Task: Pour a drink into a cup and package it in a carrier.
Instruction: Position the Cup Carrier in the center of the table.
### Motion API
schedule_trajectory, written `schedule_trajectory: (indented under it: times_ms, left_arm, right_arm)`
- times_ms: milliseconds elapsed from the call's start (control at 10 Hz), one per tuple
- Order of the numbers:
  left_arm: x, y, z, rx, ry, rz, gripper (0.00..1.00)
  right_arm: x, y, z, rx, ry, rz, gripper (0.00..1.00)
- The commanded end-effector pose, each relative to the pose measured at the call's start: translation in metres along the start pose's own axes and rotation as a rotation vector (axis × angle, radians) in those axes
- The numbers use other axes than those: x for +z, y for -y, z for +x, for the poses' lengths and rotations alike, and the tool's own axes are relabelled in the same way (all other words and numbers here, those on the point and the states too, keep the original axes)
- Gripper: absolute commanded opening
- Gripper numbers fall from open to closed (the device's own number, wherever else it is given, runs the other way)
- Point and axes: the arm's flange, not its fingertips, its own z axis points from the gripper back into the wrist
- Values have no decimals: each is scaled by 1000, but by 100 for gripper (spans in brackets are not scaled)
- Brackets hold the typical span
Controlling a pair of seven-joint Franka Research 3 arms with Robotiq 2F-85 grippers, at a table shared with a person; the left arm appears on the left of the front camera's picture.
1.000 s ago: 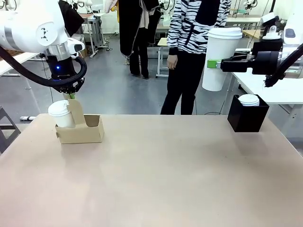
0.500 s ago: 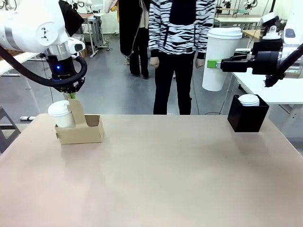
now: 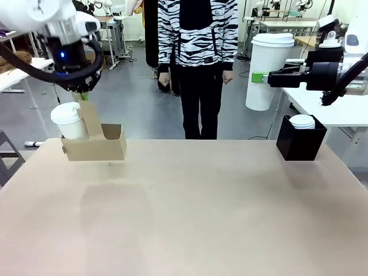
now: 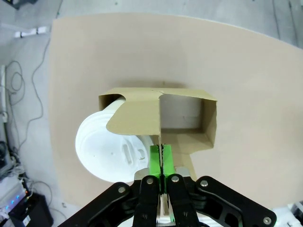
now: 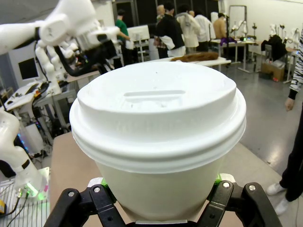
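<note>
Person faces table bearing black box, well apart from carrier.

The middle and near part of the bench lies bare from side to side, open to a reach from either arm. At the far left the carrier with its lidded cup blocks that corner, and the left claw is clamped on its handle from above. At the far right a black box stands on the bench. Above and beside it the right claw holds a large white cup in the air. A person stands at the middle of the far edge.
</note>
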Motion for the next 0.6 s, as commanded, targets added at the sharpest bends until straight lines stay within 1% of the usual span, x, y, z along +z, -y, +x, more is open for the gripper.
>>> schedule_trajectory:
  times_ms: [0, 100, 200, 400, 500]
  left_arm:
    - [44, 26, -36, 17, 34, 23, 2]
    - [69, 46, -62, 21, 26, 10, 2]
    - [83, 67, -86, 26, 23, 8, 2]
    - [90, 113, -124, 40, 20, 13, 2]
    - [84, 136, -137, 15, 23, -10, 2]
  right_arm:
    - [-3, 1, 4, 21, 18, 0, 81]
    - [-3, 1, 4, 21, 18, 0, 81]
    - [-3, 1, 4, 21, 18, 0, 81]
    - [-3, 1, 4, 21, 18, 0, 81]
    - [-3, 1, 4, 21, 18, 0, 81]
